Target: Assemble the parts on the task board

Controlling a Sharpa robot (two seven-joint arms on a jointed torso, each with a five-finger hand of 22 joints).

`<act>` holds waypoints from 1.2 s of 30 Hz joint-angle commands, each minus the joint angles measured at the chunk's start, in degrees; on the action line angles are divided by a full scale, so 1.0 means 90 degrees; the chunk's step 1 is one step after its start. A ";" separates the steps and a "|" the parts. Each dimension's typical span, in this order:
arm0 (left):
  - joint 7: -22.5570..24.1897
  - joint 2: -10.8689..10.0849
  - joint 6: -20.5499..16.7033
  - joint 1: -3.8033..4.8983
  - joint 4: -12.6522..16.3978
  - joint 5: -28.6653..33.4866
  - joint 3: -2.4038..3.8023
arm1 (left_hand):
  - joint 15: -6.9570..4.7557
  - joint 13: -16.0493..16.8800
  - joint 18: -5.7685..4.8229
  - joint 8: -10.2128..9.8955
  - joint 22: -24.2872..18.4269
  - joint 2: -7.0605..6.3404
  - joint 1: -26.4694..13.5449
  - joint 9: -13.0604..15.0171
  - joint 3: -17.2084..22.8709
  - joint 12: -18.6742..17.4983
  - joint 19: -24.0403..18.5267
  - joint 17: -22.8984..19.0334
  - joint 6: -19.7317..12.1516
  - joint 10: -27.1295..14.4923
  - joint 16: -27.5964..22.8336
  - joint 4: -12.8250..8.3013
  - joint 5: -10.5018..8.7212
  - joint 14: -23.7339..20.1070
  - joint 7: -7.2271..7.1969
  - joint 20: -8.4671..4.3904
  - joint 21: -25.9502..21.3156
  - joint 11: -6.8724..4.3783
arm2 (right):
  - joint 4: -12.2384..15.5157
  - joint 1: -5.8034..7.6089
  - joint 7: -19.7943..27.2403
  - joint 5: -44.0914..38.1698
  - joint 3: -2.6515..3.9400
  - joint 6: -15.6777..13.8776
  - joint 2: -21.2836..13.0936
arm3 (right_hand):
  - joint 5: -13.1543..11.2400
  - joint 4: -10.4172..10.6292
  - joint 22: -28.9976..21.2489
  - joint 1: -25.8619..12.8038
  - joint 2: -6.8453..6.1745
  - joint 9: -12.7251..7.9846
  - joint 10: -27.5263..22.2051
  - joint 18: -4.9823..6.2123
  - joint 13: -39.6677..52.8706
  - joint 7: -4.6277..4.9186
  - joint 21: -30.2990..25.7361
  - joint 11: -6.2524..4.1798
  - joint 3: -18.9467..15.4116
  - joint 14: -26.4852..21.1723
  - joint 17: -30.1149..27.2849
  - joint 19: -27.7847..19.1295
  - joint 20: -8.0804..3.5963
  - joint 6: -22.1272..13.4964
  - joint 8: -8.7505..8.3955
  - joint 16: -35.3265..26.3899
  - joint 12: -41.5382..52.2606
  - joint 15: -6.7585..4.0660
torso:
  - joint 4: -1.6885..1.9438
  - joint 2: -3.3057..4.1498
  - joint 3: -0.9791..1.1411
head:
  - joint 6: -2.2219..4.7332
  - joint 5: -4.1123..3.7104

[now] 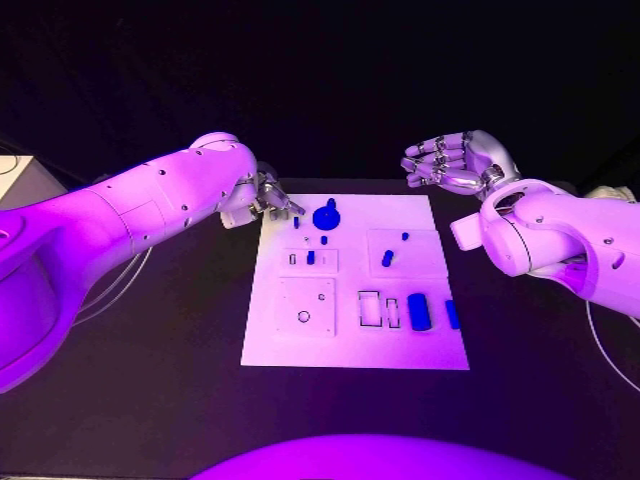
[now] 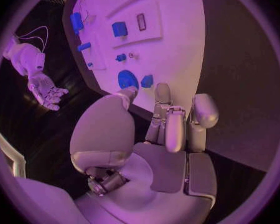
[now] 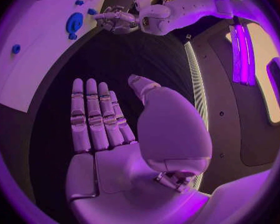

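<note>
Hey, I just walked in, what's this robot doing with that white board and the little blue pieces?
It is set up to assemble small blue parts on the white task board. Right now neither hand holds anything. The left hand hovers at the board's far left corner, fingers close to the round blue part there. The right hand is open and raised off the board's far right corner. Other blue parts lie across the board.

No text, label, brand, number or sign can be read anywhere
</note>
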 commanded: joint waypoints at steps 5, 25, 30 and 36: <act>0.0124 0.0040 0.0205 -0.0007 0.0022 0.0083 -0.0007 | -0.0032 -0.0014 0.0070 0.0037 0.0034 0.0012 0.0130 -0.0014 -0.0014 0.0035 0.0069 0.0188 0.0082 0.0024 0.0059 -0.0019 0.0012 0.0261 0.0002 -0.0015 0.0038 -0.0025 | 0.0004 0.0000 0.0070 -0.0024 0.0002 0.0093 0.0009 | 0.0001 -0.0028 -0.0006 0.0036 0.0032 -0.0010 -0.0004 0.0043 -0.0009 0.0041 0.0011 0.0038 -0.0012 0.0005 -0.0006 -0.0035 0.0031 0.0014 -0.0034 -0.0039 -0.0043 0.0051 | -0.0004 -0.0002 0.0005 | -0.0011 0.0003; 0.0110 0.0140 0.0180 -0.0057 -0.0097 0.0119 -0.0039 | -0.0054 -0.0037 0.0064 0.0068 0.0066 0.0121 0.0259 -0.0037 0.0013 0.0029 0.0087 0.0220 0.0147 0.0052 0.0076 -0.0016 0.0022 0.0273 -0.0026 -0.0033 0.0055 -0.0051 | 0.0001 0.0001 0.0065 -0.0024 0.0002 0.0102 0.0027 | 0.0020 -0.0026 -0.0027 0.0034 0.0043 -0.0012 -0.0007 0.0042 -0.0009 0.0046 0.0012 0.0041 -0.0021 0.0005 -0.0024 -0.0036 0.0032 0.0017 -0.0042 -0.0042 -0.0043 0.0053 | -0.0005 0.0014 0.0001 | -0.0033 -0.0021; 0.0095 0.0157 0.0080 -0.0067 -0.0143 0.0130 -0.0060 | -0.0065 -0.0047 0.0064 0.0083 0.0069 0.0196 0.0318 -0.0046 0.0041 0.0023 0.0087 0.0217 0.0172 0.0063 0.0076 -0.0012 0.0025 0.0273 -0.0040 -0.0042 0.0056 -0.0063 | -0.0002 0.0001 0.0063 -0.0024 0.0002 0.0103 0.0028 | 0.0020 -0.0026 -0.0027 0.0034 0.0043 -0.0012 -0.0007 0.0042 -0.0009 0.0046 0.0012 0.0041 -0.0021 0.0005 -0.0024 -0.0036 0.0032 0.0017 -0.0042 -0.0042 -0.0043 0.0053 | 0.0000 0.0000 0.0005 | -0.0048 -0.0034; 0.0090 0.0158 -0.0023 -0.0070 -0.0156 0.0161 -0.0067 | -0.0082 -0.0063 0.0059 0.0112 0.0094 0.0313 0.0408 -0.0052 0.0088 0.0017 0.0103 0.0233 0.0201 0.0080 0.0084 -0.0015 0.0022 0.0279 -0.0061 -0.0055 0.0069 -0.0082 | -0.0007 0.0001 0.0053 -0.0024 0.0002 0.0120 0.0032 | 0.0026 -0.0024 -0.0038 0.0034 0.0049 -0.0013 -0.0008 0.0043 -0.0008 0.0047 0.0012 0.0042 -0.0024 0.0006 -0.0033 -0.0035 0.0033 0.0019 -0.0045 -0.0043 -0.0042 0.0054 | 0.0003 0.0004 0.0003 | -0.0056 -0.0045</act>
